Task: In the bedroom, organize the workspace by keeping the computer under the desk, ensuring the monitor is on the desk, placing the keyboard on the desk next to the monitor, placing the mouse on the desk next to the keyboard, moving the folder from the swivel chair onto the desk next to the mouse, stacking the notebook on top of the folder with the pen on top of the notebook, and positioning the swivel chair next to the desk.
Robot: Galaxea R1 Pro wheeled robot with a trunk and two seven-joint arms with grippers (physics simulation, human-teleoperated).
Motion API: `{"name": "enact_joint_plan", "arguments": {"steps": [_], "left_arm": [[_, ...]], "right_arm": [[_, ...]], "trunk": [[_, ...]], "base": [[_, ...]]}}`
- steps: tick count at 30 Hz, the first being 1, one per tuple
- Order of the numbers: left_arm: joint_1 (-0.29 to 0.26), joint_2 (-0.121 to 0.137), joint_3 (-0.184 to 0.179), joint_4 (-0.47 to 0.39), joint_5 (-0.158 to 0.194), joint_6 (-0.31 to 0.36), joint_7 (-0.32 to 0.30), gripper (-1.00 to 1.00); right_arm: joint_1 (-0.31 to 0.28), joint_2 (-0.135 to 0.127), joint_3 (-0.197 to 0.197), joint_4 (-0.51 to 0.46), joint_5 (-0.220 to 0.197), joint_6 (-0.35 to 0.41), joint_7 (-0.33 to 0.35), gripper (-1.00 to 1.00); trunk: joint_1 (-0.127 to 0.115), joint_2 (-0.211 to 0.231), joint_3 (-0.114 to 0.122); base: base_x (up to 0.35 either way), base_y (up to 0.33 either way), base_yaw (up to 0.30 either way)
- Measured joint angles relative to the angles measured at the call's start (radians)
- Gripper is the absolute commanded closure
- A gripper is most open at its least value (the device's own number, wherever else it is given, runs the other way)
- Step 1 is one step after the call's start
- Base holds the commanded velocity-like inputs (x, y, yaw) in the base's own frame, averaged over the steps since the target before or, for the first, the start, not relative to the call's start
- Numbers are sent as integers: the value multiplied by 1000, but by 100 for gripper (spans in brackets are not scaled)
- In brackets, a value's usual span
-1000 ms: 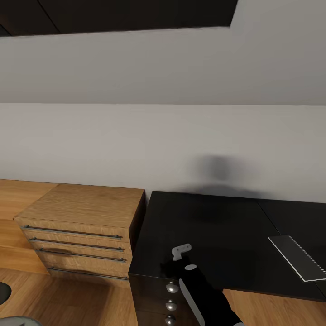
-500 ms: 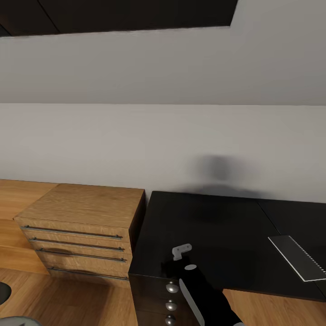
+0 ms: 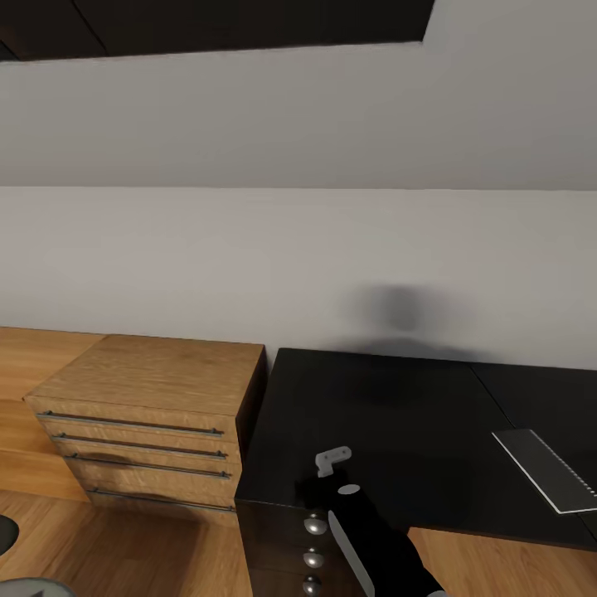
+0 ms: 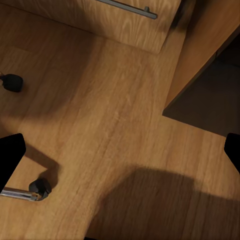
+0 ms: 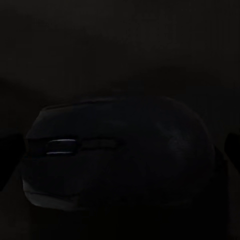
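Black desk (image 3: 398, 414), one keyboard (image 3: 551, 473), one mouse (image 5: 120, 155) between right tool fingers, grip unclear.

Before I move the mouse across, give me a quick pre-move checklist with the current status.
1. Mouse in front of the right end effector: ok, it shows close up in the right wrist view.
2. Firm grip on the mouse: cannot tell, that view is too dark to show the fingers.
3. Keyboard on the desk: ok, at the right, cut off by the picture's edge.
4. Bare desk top between arm and keyboard: ok.
5. Left end effector free: ok, open and empty over the floor, near a chair castor.
6. Monitor on the desk: cannot tell.
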Motion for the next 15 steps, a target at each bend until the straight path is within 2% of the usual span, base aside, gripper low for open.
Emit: {"name": "enact_joint_plan", "arguments": {"steps": [15], "left_arm": [[0, 0, 0, 0, -1, 0, -1, -100]], "right_arm": [[1, 0, 0, 1, -1, 0, 0, -100]], "trunk": [[0, 0, 0]], "base": [[0, 0, 0]]}}
